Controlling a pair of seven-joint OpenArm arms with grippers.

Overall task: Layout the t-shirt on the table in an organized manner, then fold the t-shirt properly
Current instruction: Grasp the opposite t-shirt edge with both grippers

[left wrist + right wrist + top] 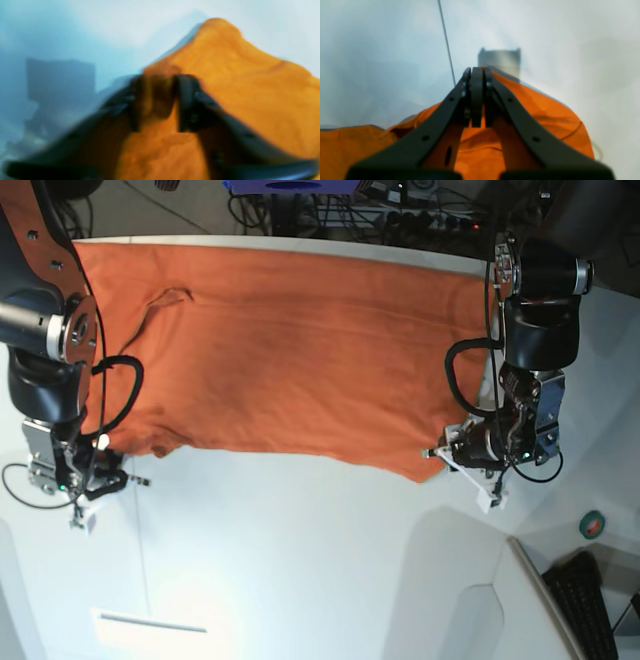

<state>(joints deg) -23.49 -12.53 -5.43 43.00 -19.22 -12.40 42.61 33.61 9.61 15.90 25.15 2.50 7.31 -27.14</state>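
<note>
The orange t-shirt [300,350] lies spread wide across the far half of the white table [300,560]. My left gripper [470,455] is at the shirt's near right corner. In the left wrist view, which is blurred, the left gripper [158,77] is closing on a bunched fold of the t-shirt [237,75]. My right gripper [85,485] is at the near left corner. In the right wrist view the right gripper [477,71] has its fingers pressed together, and the t-shirt [545,112] rises off the table [382,50] to its tips.
Cables and equipment crowd the far edge behind the shirt. A green tape roll [593,524] and a keyboard [590,590] sit off the table's curved right edge. A dark seam line [446,42] crosses the tabletop. A white label [150,620] lies near the front.
</note>
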